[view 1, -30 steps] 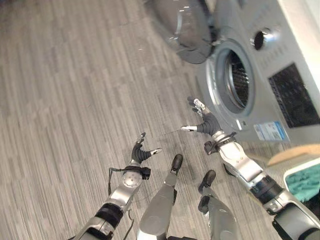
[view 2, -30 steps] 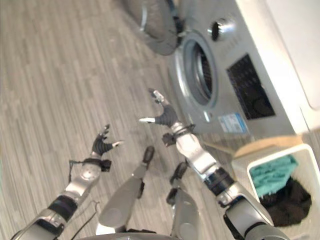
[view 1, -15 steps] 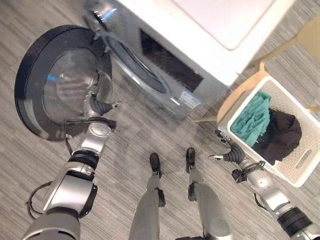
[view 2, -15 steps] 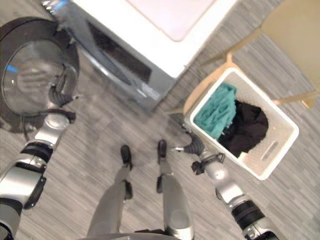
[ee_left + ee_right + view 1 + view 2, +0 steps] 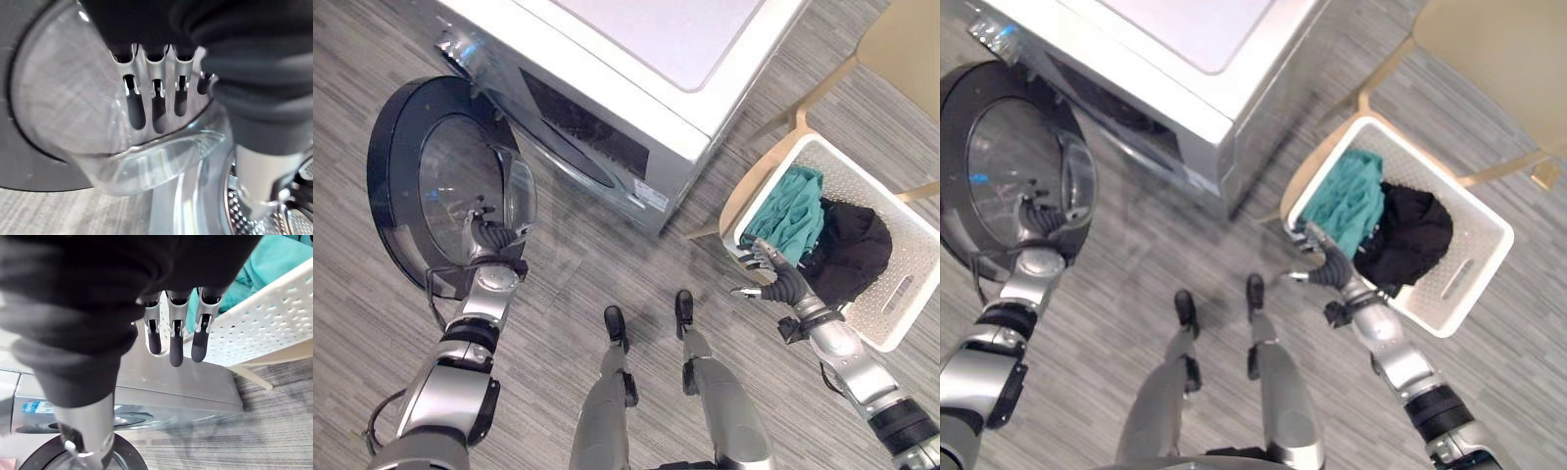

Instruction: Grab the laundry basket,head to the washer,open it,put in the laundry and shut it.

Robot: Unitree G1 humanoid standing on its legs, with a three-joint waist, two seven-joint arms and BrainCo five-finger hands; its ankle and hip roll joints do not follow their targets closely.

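The white laundry basket [image 5: 903, 297] rests on a light wooden chair to my right, with a teal cloth [image 5: 791, 217] and a black cloth [image 5: 847, 253] inside. My right hand [image 5: 775, 282] is open at the basket's near corner, fingers [image 5: 176, 343] straight beside its perforated wall [image 5: 274, 328]. The washer [image 5: 636, 59] stands ahead with its round door [image 5: 391, 166] swung wide open to my left. My left hand [image 5: 489, 237] is open in front of the door's glass bowl [image 5: 73, 98], fingers [image 5: 154, 105] straight.
The chair's backrest stands behind the basket at the far right. Grey plank floor [image 5: 558, 294] lies between the washer's front and the basket.
The camera has swung right, from the floor by the washer to the washer and basket. My right hand has moved to the basket's near corner. My left hand has moved to the open door.
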